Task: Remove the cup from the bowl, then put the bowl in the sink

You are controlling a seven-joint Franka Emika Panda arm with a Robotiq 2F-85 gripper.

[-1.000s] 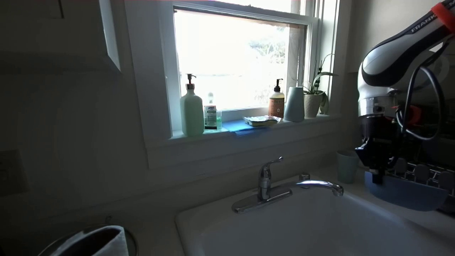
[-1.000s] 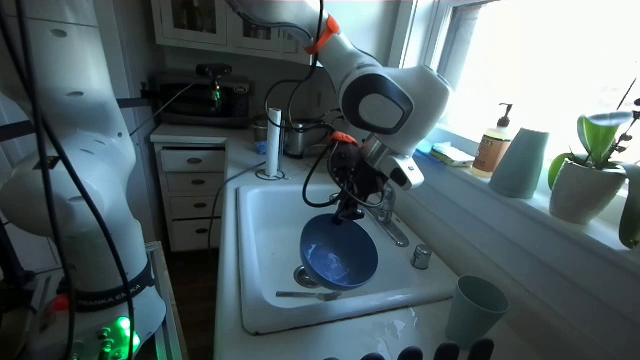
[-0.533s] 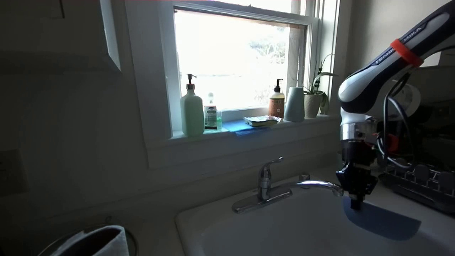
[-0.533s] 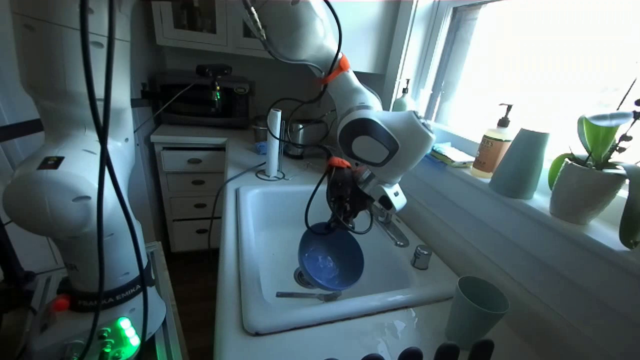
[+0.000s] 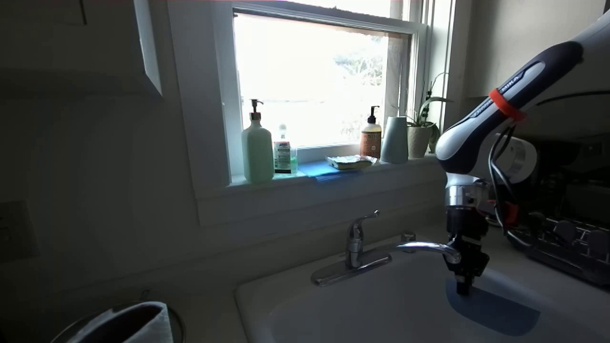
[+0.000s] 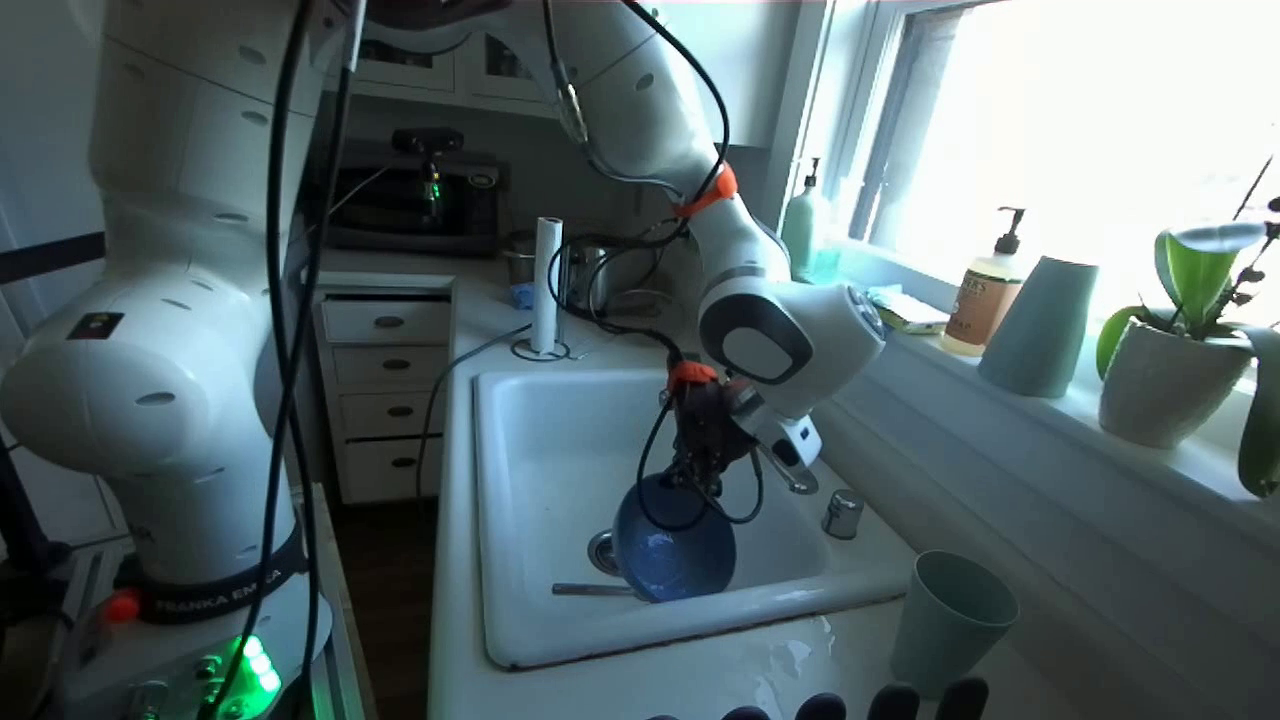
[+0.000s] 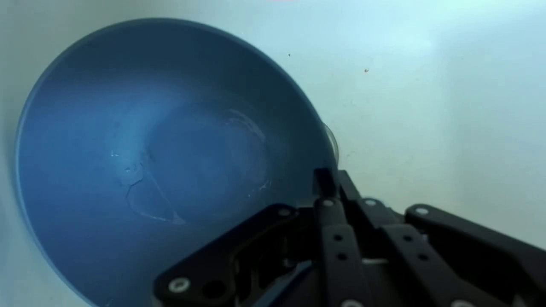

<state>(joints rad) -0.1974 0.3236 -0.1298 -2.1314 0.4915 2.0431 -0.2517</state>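
Observation:
The blue bowl point(image 5: 495, 312) is empty and tilted. It hangs from my gripper within the white sink point(image 6: 520, 470); I cannot tell whether it touches the basin floor. My gripper point(image 7: 337, 181) is shut on the bowl's rim, one finger inside and one outside. The gripper points down in an exterior view point(image 5: 463, 288). The bowl fills the left of the wrist view point(image 7: 192, 149) and also shows in an exterior view point(image 6: 680, 560). The pale green cup point(image 6: 950, 630) stands upright on the counter beside the sink; the arm hides it in the remaining exterior view.
The chrome faucet point(image 5: 405, 247) is close to my gripper. A fork point(image 6: 590, 590) and the drain point(image 6: 602, 550) are in the sink, partly behind the bowl. A dark dish rack point(image 5: 567, 252) stands past the sink. Bottles, an upturned cup point(image 6: 1040, 325) and a plant line the sill.
My gripper has carried the bowl down into the basin. The bowl now covers part of the fork. The cup has not moved.

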